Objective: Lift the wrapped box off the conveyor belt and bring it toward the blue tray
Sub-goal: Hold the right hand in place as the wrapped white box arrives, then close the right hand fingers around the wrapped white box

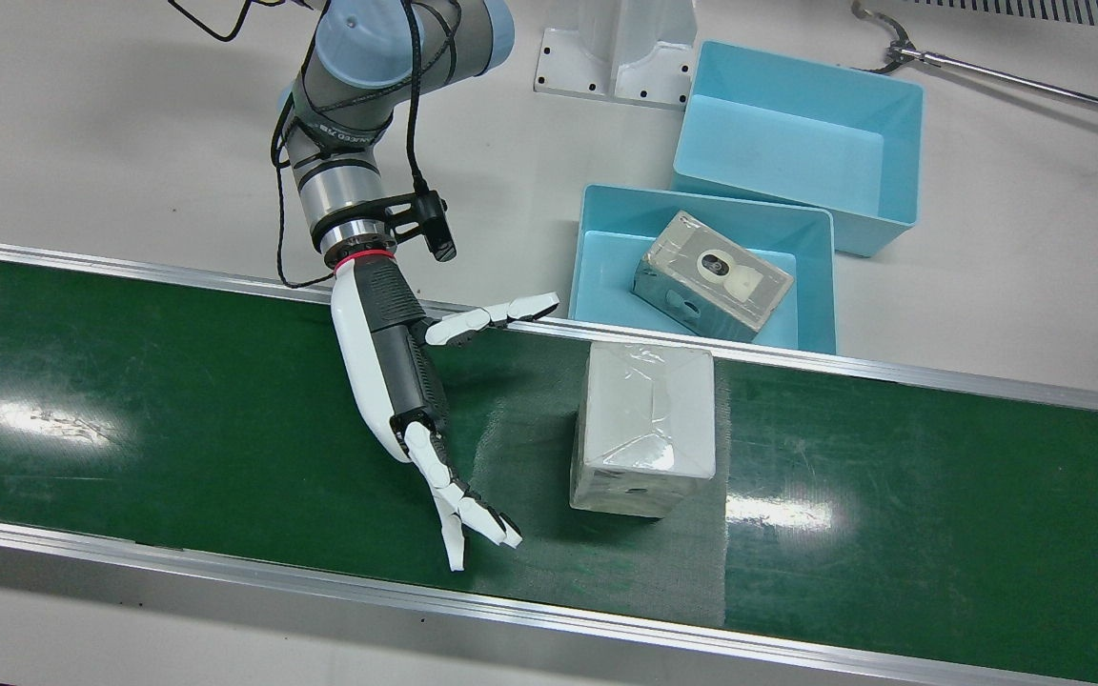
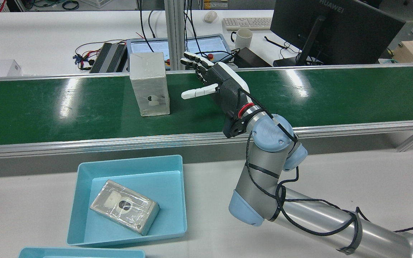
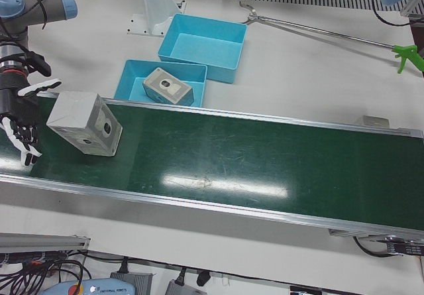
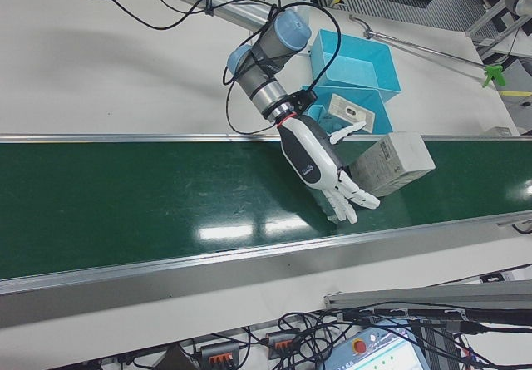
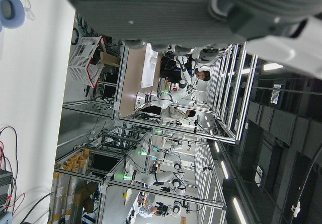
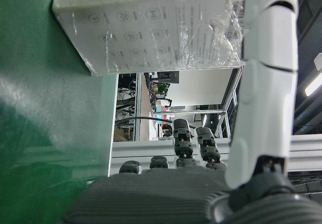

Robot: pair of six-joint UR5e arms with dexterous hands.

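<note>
The wrapped box [image 1: 644,429] stands upright on the green conveyor belt [image 1: 130,410]; it also shows in the rear view [image 2: 149,84] and the left-front view [image 3: 83,122]. My right hand [image 1: 396,372] is open beside it, fingers spread, palm facing the box, a short gap away and not touching. In the right hand view the box [image 6: 151,27] fills the top, with one finger [image 6: 266,83] stretched toward it. The near blue tray [image 1: 597,276] lies just behind the belt. The grey palm, fingertips and part of the white thumb of my left hand [image 5: 176,7] show in its own view.
Another wrapped box [image 1: 711,276] lies in the near blue tray. A second, empty blue tray [image 1: 797,143] sits behind it. The belt's metal rail [image 1: 797,357] runs between the box and the trays. A grabber tool [image 1: 987,76] lies at the back.
</note>
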